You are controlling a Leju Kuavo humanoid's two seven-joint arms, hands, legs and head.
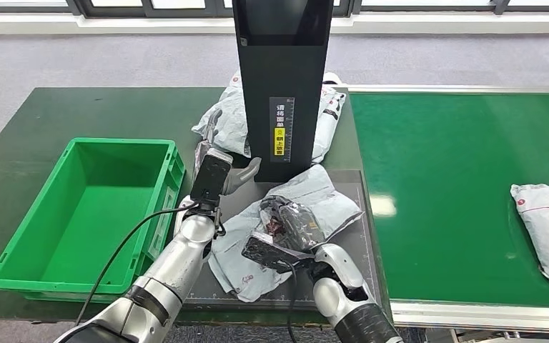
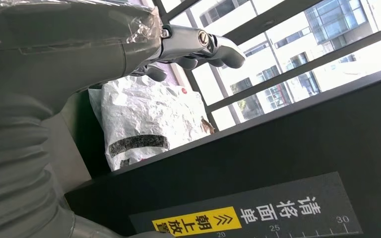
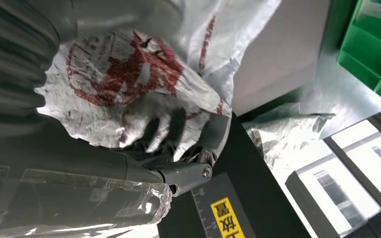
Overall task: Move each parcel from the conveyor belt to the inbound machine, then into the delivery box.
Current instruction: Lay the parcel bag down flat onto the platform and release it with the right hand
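Crinkled grey-white plastic film is what I'm dealing with: the parcel (image 1: 286, 221) is a soft poly mailer lying on the dark plate of the inbound machine (image 1: 281, 86), right at the foot of its black column. My right robot hand (image 1: 289, 227) sits on top of it with fingers dug into the bunched film; in the right wrist view the wrapper (image 3: 129, 84) is gathered up around those fingers, but I can't tell how firmly they hold it, if at all, since the folds hide the fingertips. My left robot hand (image 1: 221, 171) hovers released beside the column, fingers apart, holding nothing.

I expect this bag to be light, floppy and slick. It will sag and swing when lifted, and loose film can slip out of a shallow pinch. Best hold is a deep bunch near the middle, over whatever bulk is inside, not a corner.

The green delivery box (image 1: 86, 214) stands just left of the plate on the surface. Another parcel (image 1: 547, 229) waits on the conveyor belt (image 1: 436, 179).
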